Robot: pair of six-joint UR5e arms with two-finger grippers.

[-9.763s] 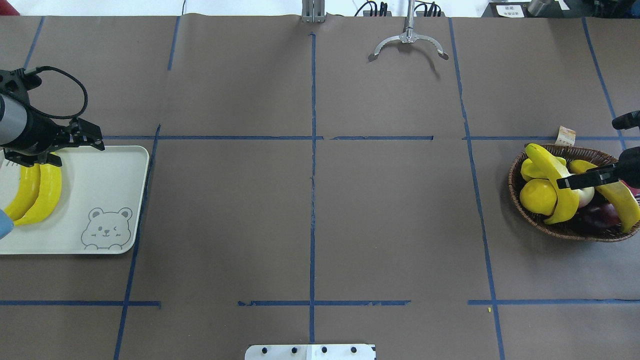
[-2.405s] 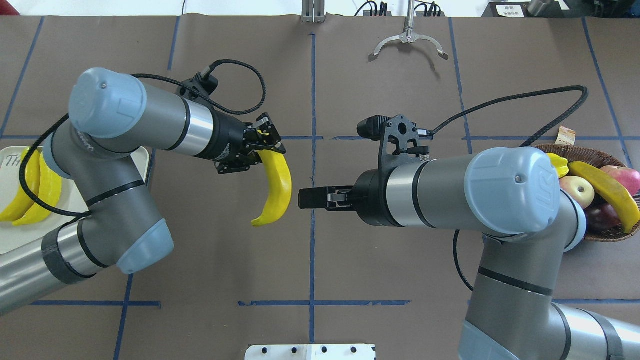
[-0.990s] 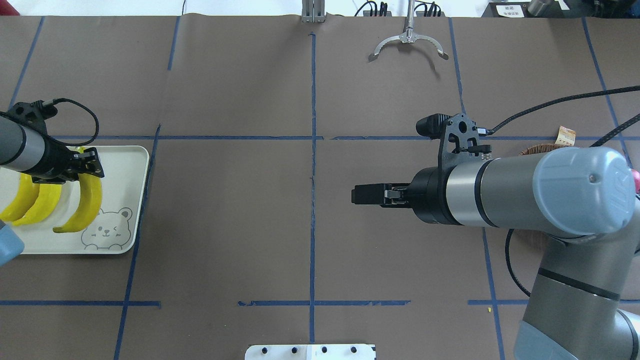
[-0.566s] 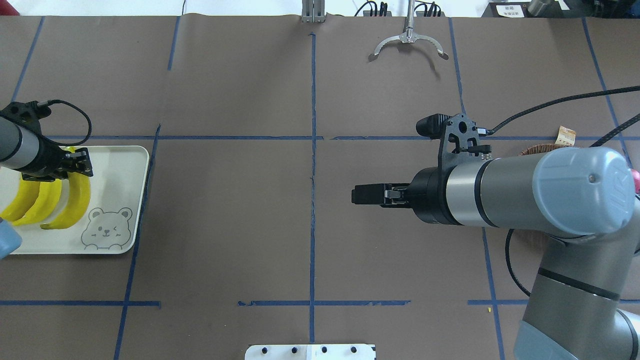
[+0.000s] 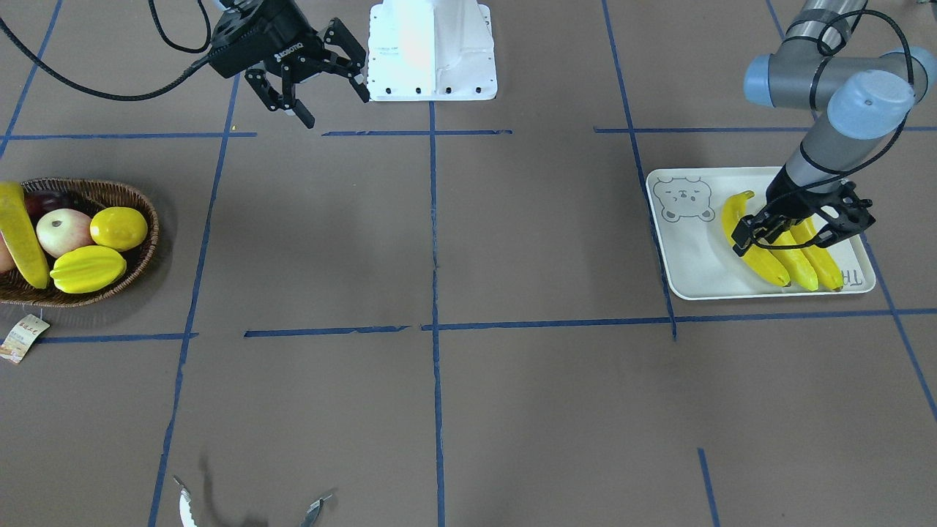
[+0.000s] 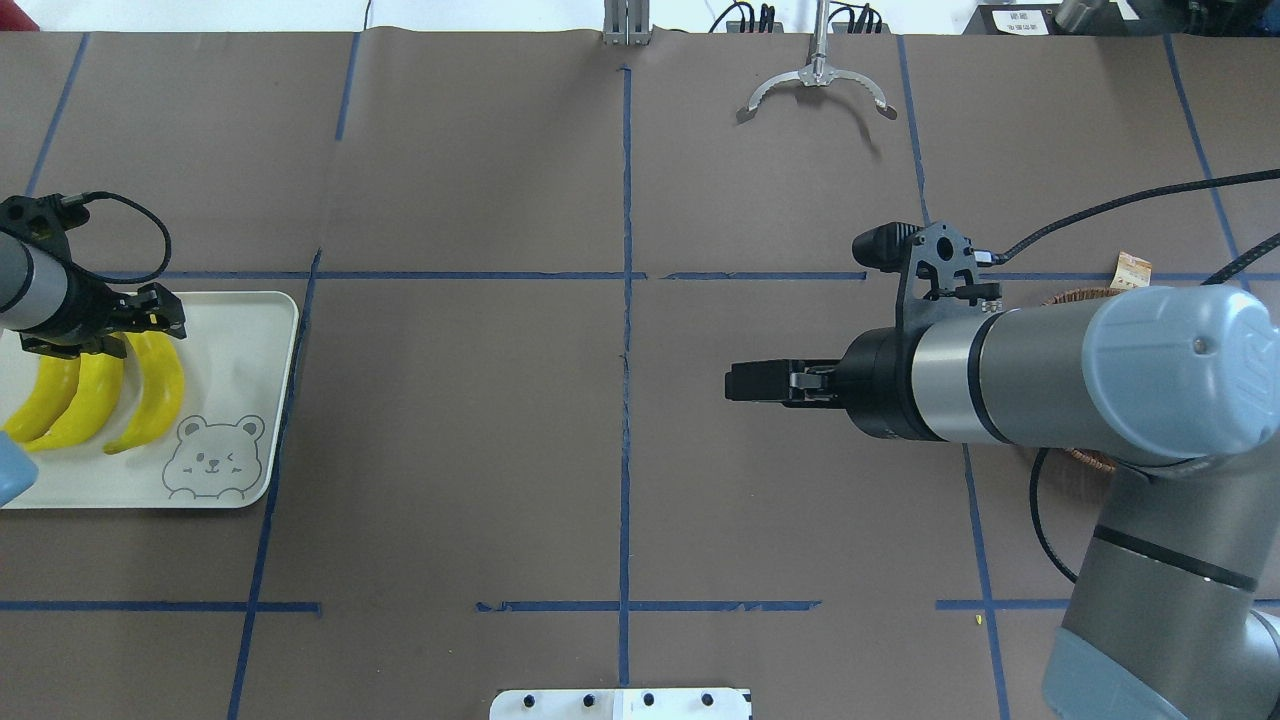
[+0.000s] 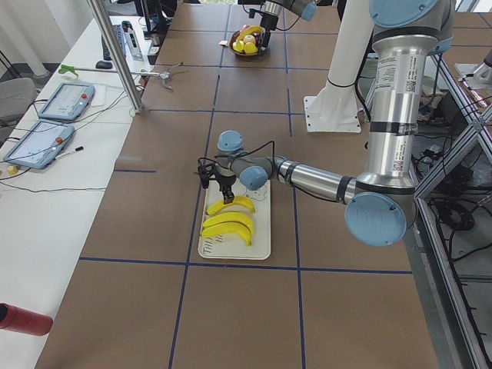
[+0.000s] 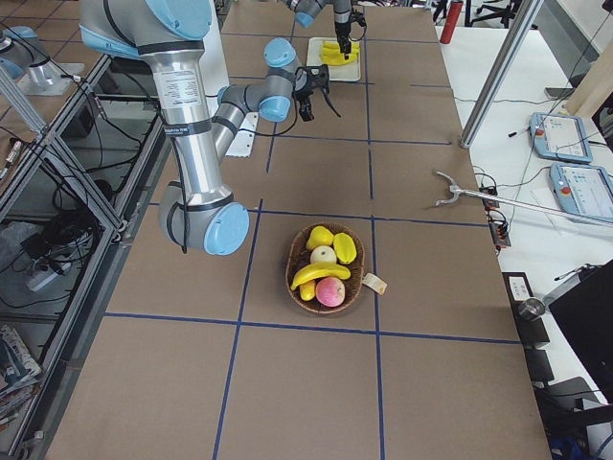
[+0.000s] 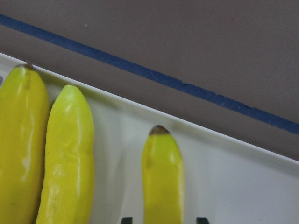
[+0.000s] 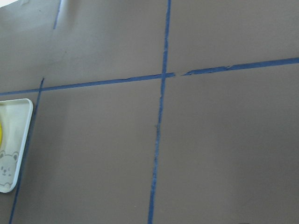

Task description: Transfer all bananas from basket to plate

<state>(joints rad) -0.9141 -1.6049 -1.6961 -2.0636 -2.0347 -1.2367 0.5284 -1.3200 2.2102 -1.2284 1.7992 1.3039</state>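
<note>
- Yellow and glossy, the third banana (image 6: pixel 150 385) now lies flat on the white plate (image 6: pixel 250 330) at far left, beside two more bananas (image 6: pixel 88 395). A moment back it hung pinched.
- The left claw (image 5: pixel 794 230) above it has spread, so the drop looks done.
- One last banana (image 5: pixel 20 234) waits in the basket (image 5: pixel 150 245) at the front view's left edge.
- The right claw (image 5: pixel 333 102), upper left there, is spread and empty.
- Overhead, the right arm (image 6: pixel 1050 370) hides the basket. The left wrist view alone shows gaps either side of the banana.
</note>
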